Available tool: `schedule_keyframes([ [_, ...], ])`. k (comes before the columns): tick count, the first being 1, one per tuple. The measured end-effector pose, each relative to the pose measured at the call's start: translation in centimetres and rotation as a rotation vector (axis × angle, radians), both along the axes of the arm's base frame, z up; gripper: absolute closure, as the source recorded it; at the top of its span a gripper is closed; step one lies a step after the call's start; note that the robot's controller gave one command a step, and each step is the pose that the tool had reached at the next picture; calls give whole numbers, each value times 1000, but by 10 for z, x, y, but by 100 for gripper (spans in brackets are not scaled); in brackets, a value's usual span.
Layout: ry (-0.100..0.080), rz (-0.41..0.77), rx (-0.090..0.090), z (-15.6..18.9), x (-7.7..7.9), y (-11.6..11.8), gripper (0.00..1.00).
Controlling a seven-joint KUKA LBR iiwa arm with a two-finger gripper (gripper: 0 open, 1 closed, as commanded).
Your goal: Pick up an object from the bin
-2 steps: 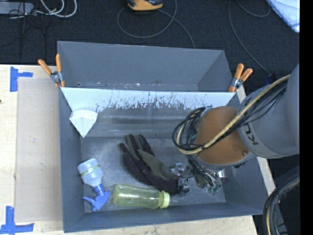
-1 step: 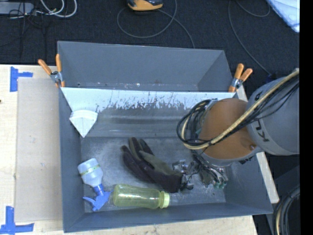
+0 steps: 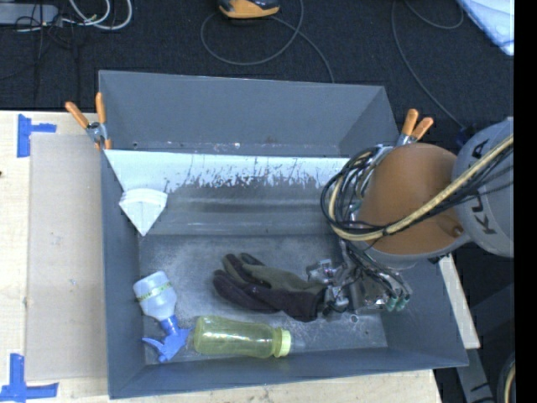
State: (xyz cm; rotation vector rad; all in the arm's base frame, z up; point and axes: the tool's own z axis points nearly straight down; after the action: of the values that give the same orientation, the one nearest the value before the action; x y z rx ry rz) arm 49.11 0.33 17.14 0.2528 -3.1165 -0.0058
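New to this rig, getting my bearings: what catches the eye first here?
The tool sits at the right side of the bin, at the right end of a dark glove lying mid-floor. Along the near wall lies a yellow-green bottle, a blue-and-white spray head to its left; a white paper cone sits far left.

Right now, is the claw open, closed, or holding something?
The claw: cannot be told whether it is open or closed; it sits at the right end of the dark glove.
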Motion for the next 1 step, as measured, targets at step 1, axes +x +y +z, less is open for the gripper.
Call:
schedule_keyframes([
  [1, 3, 34, 1, 54, -1, -5, 100],
])
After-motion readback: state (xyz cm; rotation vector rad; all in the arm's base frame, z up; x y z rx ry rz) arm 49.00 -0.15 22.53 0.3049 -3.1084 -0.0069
